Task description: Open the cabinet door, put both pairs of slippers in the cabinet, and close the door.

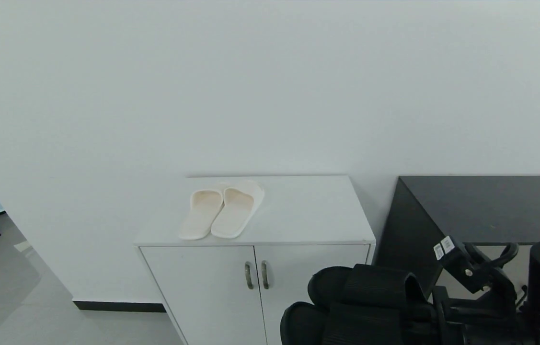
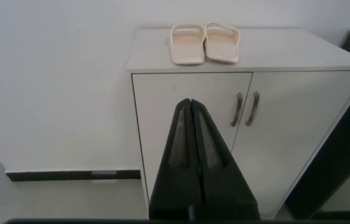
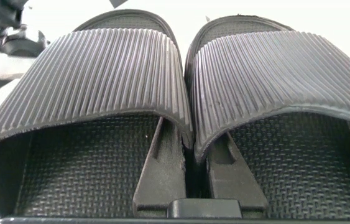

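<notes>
Slippers, the black pair (image 1: pixel 361 302), sit side by side just before the cabinet (image 1: pixel 308 211), inner walls clamped in the right gripper (image 3: pixel 190 134), toes away from it. The cream pair (image 1: pixel 222 211) lies front-left on the cabinet top, toes to the wall. The left gripper (image 2: pixel 191 106), fingers pressed together and empty, faces the closed doors (image 2: pixel 190 118).

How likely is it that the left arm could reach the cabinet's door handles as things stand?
Probably yes: nothing stands between the left gripper and the handles on the closed cabinet doors. Its fingers are shut, though, so they would have to open first.
</notes>
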